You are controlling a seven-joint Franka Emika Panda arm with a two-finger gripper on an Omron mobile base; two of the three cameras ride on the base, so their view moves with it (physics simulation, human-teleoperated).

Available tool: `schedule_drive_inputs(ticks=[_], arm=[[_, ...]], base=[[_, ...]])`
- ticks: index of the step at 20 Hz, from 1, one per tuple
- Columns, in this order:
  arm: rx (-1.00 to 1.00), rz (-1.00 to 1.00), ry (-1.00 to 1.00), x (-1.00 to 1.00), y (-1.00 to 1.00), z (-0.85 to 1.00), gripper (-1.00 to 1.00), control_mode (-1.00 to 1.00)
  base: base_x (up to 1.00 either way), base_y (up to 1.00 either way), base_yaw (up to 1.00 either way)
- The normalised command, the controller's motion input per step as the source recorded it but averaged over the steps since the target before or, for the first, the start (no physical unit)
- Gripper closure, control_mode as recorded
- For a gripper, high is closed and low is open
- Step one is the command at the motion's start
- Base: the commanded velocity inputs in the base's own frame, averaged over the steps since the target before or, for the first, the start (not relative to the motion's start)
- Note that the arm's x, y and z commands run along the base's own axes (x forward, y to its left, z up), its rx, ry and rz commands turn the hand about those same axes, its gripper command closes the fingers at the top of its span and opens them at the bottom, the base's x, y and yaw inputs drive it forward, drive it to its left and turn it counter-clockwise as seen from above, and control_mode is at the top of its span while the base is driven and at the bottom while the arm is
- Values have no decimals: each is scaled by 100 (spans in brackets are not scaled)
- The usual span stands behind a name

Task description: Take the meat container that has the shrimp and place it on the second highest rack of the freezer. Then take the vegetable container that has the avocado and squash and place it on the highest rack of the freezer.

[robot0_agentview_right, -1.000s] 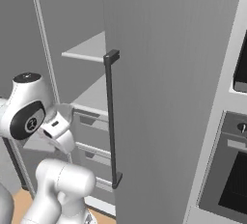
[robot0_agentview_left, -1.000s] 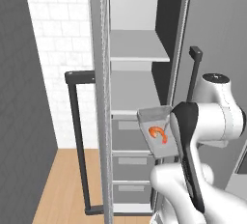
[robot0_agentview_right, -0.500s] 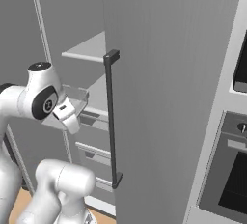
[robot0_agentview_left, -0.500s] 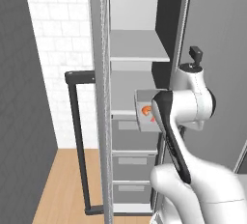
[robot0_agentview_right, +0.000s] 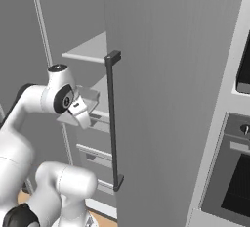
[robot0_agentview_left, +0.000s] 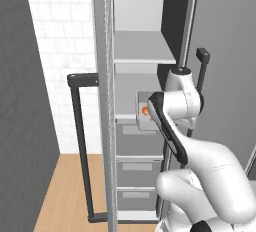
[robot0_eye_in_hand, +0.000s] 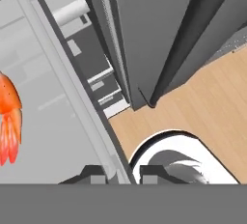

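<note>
Freezer: tall flat grey cabinet, matte, open, w/ smooth light-grey shelves inside. Highest rack is a plain flat slab; nothing visible on it. Below the shelves, stacked grey drawers w/ boxy fronts and lighter rectangular handle strips. Long dark vertical bar handle on the closed door in right base view, square-section, matte black; another dark bar handle on the open door in left base view. White tiled wall behind, light wood plank floor below.

Meat container: small shallow rectangular grey tray, thin walls, smooth plastic look. It's held up at the front of the freezer, around the shelf above the drawers, partly hidden by the white arm. In right base view the same tray sits tilted by the arm's wrist, near the shelf edge. Can't tell if it rests on a shelf.

In the tray: one shrimp, curled, orange-red, segmented tail w/ glossy shading; also a small orange spot in left base view. Much smaller than the tray floor.

Fingers: two small dark tips close together, pinching the tray's thin side wall, which runs up diagonally between them in hand view.
</note>
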Motion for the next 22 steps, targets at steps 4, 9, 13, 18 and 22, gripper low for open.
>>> schedule_drive_inputs(ticks=[4,9,13,18,22], arm=[[0,0,0,41,-4,-52,100,-100],[0,0,-3,27,0,-22,100,-100],[0,0,-6,55,0,-3,100,-100],[0,0,0,71,0,9,100,-100],[0,0,0,71,0,10,100,-100]], base=[[0,0,0],[0,0,0],[0,0,0],[0,0,0],[0,0,0]])
